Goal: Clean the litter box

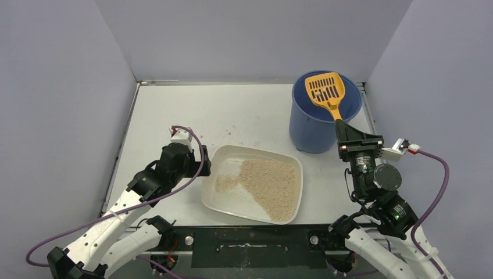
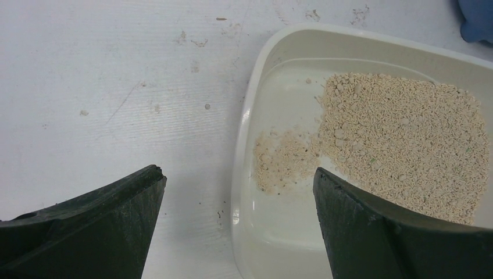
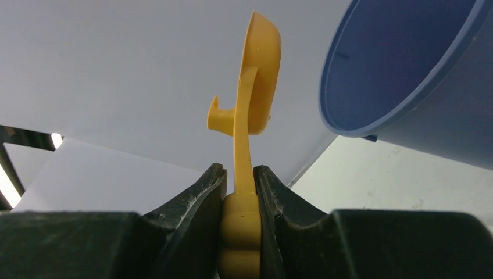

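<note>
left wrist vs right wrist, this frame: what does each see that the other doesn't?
Left wrist only: the litter box, with beige litter heaped toward the right of the picture and a thin patch beside it. The left jaws stand wide open, one over the table and one over the tray.
Right wrist only: the yellow scoop, seen edge-on, its handle clamped between the shut right jaws.
Both: the white table and the blue bucket. The right wrist view shows its open mouth, the left wrist view only a blue corner at top right.
</note>
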Robot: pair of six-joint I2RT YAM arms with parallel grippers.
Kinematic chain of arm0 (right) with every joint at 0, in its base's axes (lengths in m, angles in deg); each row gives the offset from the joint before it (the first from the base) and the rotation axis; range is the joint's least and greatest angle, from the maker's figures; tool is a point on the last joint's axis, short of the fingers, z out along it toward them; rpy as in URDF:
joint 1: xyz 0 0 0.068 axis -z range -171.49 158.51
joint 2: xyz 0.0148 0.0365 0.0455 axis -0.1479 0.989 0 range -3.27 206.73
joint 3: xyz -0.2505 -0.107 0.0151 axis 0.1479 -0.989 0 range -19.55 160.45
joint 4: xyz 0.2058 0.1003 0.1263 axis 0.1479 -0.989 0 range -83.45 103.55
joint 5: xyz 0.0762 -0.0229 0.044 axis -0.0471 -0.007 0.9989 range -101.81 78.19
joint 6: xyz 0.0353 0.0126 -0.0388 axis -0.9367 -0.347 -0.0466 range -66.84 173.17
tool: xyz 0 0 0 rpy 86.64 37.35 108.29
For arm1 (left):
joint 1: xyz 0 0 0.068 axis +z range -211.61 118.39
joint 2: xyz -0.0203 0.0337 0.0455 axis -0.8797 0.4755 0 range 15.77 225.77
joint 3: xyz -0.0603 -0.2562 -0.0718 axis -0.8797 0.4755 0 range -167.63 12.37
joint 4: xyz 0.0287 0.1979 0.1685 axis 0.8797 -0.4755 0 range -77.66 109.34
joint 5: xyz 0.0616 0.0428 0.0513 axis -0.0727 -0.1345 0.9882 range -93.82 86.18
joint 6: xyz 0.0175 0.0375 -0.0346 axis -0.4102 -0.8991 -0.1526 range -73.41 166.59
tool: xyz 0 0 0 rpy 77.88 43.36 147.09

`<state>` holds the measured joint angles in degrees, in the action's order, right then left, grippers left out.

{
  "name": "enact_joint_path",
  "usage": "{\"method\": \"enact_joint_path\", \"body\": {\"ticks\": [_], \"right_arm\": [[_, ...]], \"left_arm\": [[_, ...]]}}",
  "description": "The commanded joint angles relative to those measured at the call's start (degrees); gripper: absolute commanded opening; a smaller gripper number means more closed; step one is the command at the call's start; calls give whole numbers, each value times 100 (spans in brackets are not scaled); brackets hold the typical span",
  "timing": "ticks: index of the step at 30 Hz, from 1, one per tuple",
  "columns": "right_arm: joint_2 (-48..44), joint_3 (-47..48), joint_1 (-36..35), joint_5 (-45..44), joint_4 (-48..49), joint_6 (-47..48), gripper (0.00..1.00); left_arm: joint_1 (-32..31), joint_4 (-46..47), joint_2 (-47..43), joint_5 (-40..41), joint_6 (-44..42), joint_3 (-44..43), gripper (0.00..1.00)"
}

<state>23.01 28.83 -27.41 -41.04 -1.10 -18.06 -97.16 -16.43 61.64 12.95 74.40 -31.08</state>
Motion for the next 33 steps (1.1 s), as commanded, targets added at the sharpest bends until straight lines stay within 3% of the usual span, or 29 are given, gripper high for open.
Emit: {"method": "enact_joint_path", "body": {"ticks": [1, 9, 17, 29, 33], "right_arm": [[174, 319, 45, -827, -256, 411, 0], [220, 421, 37, -1592, -475, 1295, 0], [745, 922, 38, -1969, -845, 2925, 0], [1513, 1532, 33, -1637, -332, 6909, 0], [1798, 1669, 44, -923, -219, 8513, 0]], "left_arm": [[-22, 219, -127, 132, -63, -10, 97], [-22, 228, -168, 138, -64, -2, 97], [-22, 255, -196, 97, -73, 5, 97], [-18, 272, -305, 97, -79, 25, 97], [-22, 281, -341, 98, -81, 24, 97]]}}
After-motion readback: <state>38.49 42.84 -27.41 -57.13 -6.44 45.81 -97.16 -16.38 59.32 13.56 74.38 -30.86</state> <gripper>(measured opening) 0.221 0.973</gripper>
